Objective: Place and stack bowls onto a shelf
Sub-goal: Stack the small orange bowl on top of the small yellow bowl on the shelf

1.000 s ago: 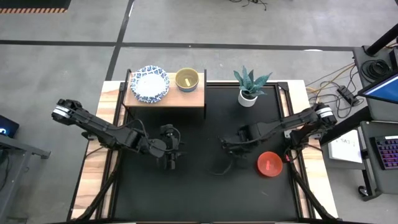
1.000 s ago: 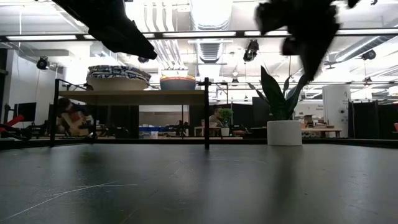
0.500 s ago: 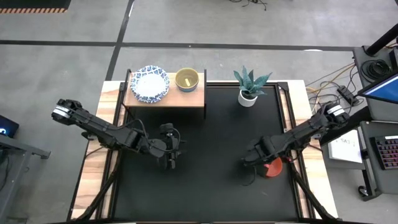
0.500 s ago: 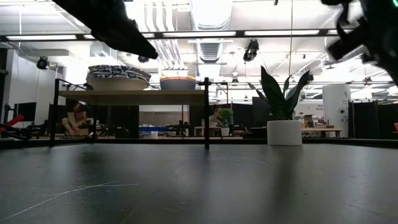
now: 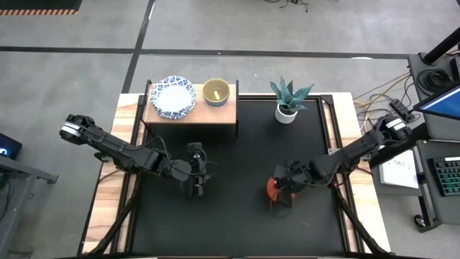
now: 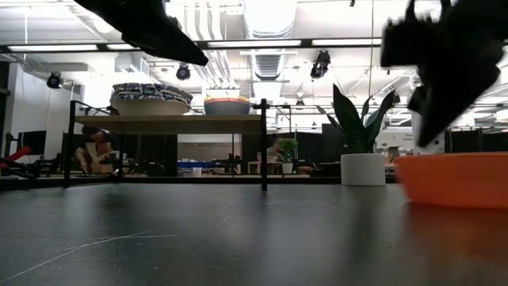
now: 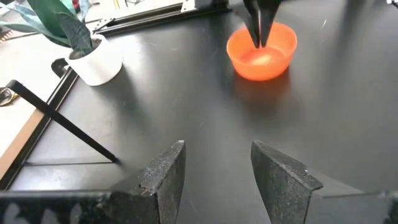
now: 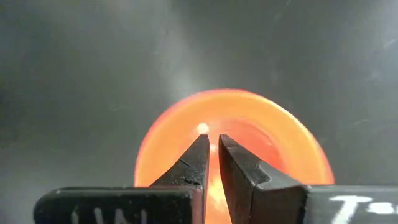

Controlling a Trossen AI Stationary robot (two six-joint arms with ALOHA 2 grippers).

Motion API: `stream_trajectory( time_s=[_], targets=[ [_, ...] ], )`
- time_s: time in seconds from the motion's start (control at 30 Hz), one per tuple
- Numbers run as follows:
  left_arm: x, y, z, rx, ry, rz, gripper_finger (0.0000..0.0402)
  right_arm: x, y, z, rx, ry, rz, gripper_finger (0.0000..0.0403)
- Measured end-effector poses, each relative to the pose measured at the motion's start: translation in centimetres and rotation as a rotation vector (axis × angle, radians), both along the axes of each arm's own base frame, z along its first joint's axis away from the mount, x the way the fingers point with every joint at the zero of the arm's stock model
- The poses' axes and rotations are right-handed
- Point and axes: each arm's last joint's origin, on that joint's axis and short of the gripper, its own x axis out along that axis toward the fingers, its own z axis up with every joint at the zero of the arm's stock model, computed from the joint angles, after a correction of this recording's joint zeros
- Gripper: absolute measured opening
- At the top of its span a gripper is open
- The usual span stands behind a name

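The right gripper (image 8: pixel 210 163) is poised just above the red bowl (image 5: pixel 274 188) with fingers nearly closed, well in front of the shelf (image 5: pixel 215 114). The left gripper (image 7: pixel 214 171) is hanging wide open and empty, just in front of the shelf.

We see the shelf (image 5: pixel 192 116) at the tabletop's (image 5: pixel 237 223) far-left corner carrying two bowls (image 5: pixel 175 96) side by side, the plant pot (image 5: pixel 286 114) at the far edge, another bowl (image 5: pixel 275 189) right of centre.
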Motion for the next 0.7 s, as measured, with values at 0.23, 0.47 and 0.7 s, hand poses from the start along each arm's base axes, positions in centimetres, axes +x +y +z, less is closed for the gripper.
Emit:
stream_trajectory(
  time_s=[0.23, 0.47, 0.7],
  targets=[
    [0.0, 0.0, 0.1, -0.002, -0.007, 0.0, 0.0166, -0.4, -1.0, 2.4, -0.143, -0.007, 0.144, 0.0027],
    [0.1, 0.0, 0.2, -0.013, -0.028, 0.001, 0.0166, 0.1, -3.1, 2.3, -0.252, 0.01, 0.154, 0.0068],
    [0.1, 0.0, 0.4, -0.017, -0.04, 0.001, 0.0166, 1.5, -4.8, -0.6, -0.229, 0.155, 0.244, 0.0145]
  ],
)
